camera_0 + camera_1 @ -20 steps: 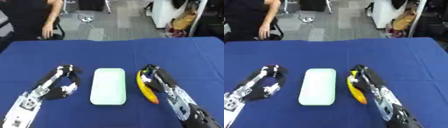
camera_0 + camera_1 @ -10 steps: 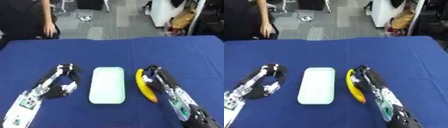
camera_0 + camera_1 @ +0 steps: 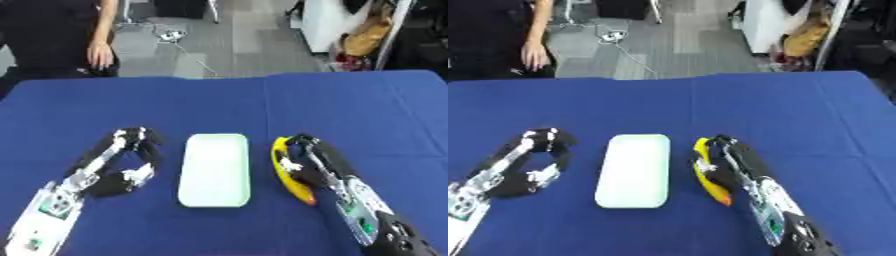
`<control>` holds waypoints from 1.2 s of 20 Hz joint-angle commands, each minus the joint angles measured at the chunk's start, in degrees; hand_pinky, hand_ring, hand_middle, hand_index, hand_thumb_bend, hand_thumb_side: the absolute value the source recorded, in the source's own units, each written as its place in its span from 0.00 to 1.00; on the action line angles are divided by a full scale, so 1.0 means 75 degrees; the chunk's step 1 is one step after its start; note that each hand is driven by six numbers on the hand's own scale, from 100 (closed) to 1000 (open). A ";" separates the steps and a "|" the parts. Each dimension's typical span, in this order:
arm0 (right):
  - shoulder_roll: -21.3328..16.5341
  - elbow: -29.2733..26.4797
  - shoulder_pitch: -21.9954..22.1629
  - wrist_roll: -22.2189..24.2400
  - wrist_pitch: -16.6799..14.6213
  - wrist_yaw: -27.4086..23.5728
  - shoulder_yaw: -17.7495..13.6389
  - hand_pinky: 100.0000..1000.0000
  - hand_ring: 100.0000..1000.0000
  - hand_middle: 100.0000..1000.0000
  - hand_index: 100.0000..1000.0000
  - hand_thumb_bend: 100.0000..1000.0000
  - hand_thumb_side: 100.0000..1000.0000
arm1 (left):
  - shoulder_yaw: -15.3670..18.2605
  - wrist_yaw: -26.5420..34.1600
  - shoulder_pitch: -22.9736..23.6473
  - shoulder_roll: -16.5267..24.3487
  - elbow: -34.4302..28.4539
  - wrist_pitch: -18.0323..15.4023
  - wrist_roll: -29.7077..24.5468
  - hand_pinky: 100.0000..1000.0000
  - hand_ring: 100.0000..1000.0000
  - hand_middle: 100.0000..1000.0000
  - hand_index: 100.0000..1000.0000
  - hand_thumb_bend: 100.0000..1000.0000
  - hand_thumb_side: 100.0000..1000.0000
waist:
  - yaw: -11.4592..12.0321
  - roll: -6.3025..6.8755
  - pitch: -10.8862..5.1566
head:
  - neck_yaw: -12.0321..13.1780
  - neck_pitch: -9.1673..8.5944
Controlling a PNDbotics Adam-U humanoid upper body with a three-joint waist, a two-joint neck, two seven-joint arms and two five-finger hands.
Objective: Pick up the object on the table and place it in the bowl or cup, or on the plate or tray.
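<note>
A yellow banana [image 3: 287,172] with an orange tip lies on the blue table, just right of a pale green rectangular tray [image 3: 214,168]. My right hand [image 3: 317,160] lies along the banana's right side, its fingers curled against the fruit. My left hand [image 3: 131,150] hangs above the cloth left of the tray with its fingers bent and nothing in it. The tray holds nothing.
The blue table [image 3: 367,110] stretches well beyond the tray on all sides. At the far left edge a person [image 3: 52,40] in dark clothes sits, with a hand hanging near the table edge. Chairs and bags stand on the grey floor behind.
The whole picture has shifted a little, so the camera moved. My right hand has settled lower beside the banana; the banana and tray stay where they were.
</note>
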 commanded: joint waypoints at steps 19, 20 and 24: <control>0.0094 -0.0177 -0.0051 0.0090 0.0080 0.0743 -0.0098 0.45 0.61 0.75 0.85 0.40 1.00 | 0.0045 0.0060 -0.0129 0.0098 -0.0156 -0.0062 -0.0028 0.48 0.57 0.65 0.72 0.00 0.66 | 0.0048 0.0072 -0.0048 | -0.0079 -0.0012; 0.0098 -0.0177 -0.0023 0.0083 0.0126 0.0740 -0.0130 0.45 0.61 0.75 0.85 0.40 1.00 | 0.0048 0.0060 -0.0125 0.0100 -0.0156 -0.0062 -0.0027 0.48 0.57 0.65 0.72 0.00 0.66 | 0.0037 0.0078 -0.0046 | -0.0075 -0.0011; 0.0128 -0.0208 0.0074 0.0058 0.0338 0.0880 -0.0225 0.45 0.61 0.74 0.83 0.37 1.00 | 0.0051 0.0057 -0.0114 0.0113 -0.0153 -0.0064 -0.0025 0.48 0.57 0.65 0.72 0.00 0.66 | -0.0018 0.0084 -0.0039 | -0.0079 0.0000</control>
